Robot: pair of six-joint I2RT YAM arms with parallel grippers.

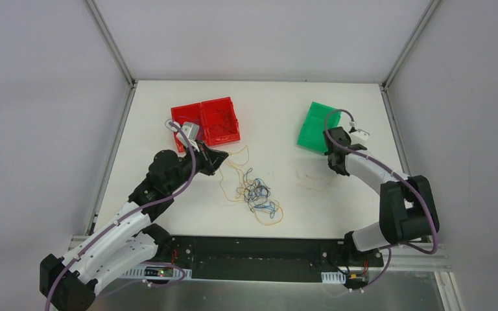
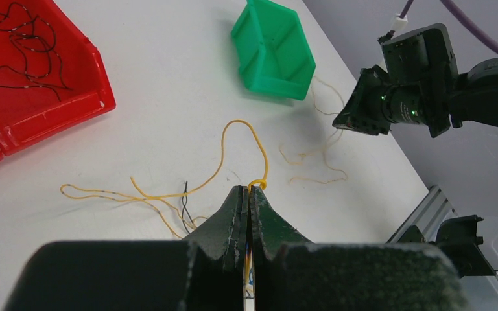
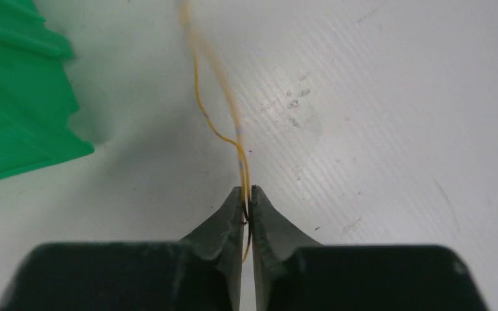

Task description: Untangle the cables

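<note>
The left end effector [image 2: 248,190] pinches a yellow wire [image 2: 260,153] and the right end effector [image 3: 247,192] a second yellow wire [image 3: 236,133]; I think a fast pull could tighten the tangle [image 1: 254,193].

A white table [image 1: 285,97] fills the frame's middle — plain pale-grey walls [image 1: 259,32] stand behind and at both sides, with aluminium posts [image 1: 110,42] slanting in from the upper corners.

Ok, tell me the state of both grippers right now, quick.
Left gripper: closed, pinching the looped yellow cable.
Right gripper: closed, pinching the yellow cable strands.
</note>
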